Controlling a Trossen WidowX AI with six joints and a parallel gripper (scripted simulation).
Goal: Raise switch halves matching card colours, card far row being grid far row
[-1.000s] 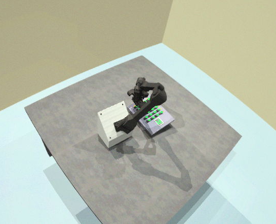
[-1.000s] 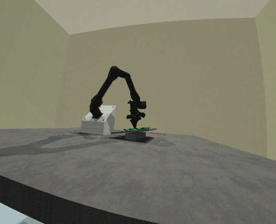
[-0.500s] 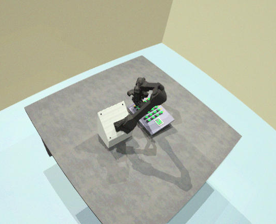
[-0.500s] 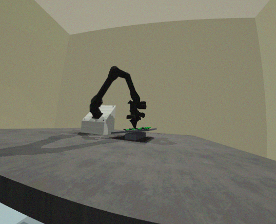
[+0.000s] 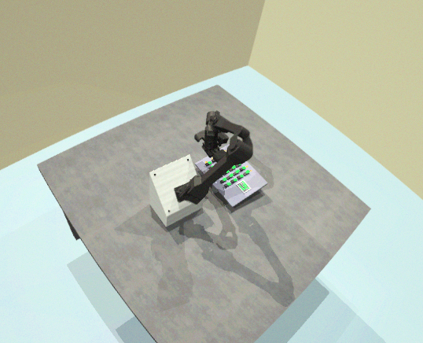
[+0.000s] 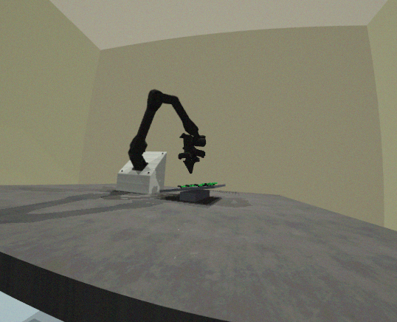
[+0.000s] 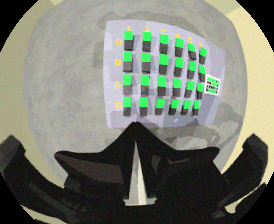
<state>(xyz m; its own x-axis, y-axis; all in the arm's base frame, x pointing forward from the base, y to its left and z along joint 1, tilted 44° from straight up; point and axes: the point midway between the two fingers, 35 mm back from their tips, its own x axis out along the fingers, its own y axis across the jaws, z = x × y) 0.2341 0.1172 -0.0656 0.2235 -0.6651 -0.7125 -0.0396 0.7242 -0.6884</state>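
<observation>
On the big mottled grey bench (image 5: 113,189) sits the white wedge-shaped base block (image 5: 170,189), with the black jointed arm (image 6: 147,122) rising off its sloped face, arching over and pointing down at the panel. The exterior view is the only one that shows height: the black parallel-jaw gripper (image 6: 190,169) hangs clear above the flat lilac-grey switch panel (image 6: 196,187), not touching it, and from that low angle the switches are just a thin green line along the panel's top.

The top view shows the layout instead: the panel (image 5: 235,197) lies just beside the base block, with the arm crossing over its left part and hiding some of the grid there.

The wrist view gives the actual detail. You can see the whole grid of green-and-dark-grey rocker switches (image 7: 162,78), four rows, with tiny letter labels down the left edge that read A to D. The small green-and-white card (image 7: 212,84) sits at the grid's right edge. Which halves are raised, I can't tell.

The gripper (image 7: 138,145) is fully closed, fingers pinched into one point, holding nothing.
</observation>
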